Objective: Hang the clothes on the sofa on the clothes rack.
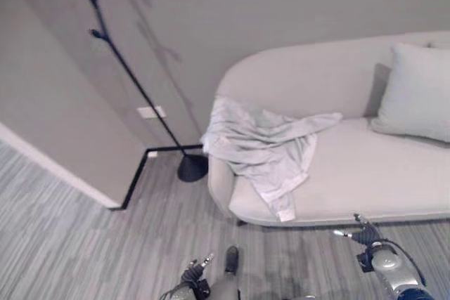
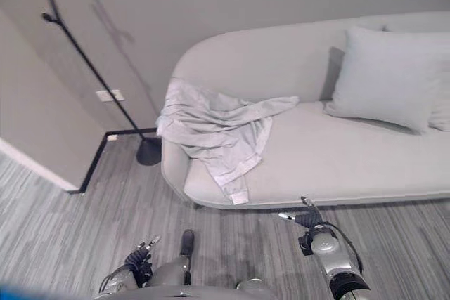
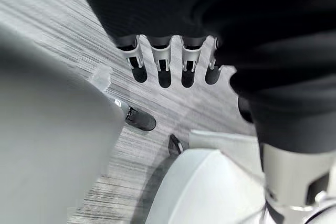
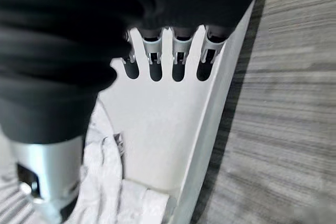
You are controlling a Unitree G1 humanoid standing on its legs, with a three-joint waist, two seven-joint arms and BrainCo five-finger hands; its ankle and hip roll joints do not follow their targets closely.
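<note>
The crumpled light grey shirt (image 1: 264, 147) is being left draped over the pale rounded sofa (image 1: 365, 166), ahead of the right robot hand (image 1: 362, 232). Both robot hands, left (image 1: 195, 270) too, are being held low with fingers spread, holding nothing. The thin black clothes rack (image 1: 126, 68) is standing far off, untouched.

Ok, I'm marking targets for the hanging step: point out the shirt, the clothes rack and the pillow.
shirt (image 1: 264, 142): left eye view, on its crumpled middle.
clothes rack (image 1: 193, 167): left eye view, on its round base.
pillow (image 2: 383, 79): right eye view, on its front face.
</note>
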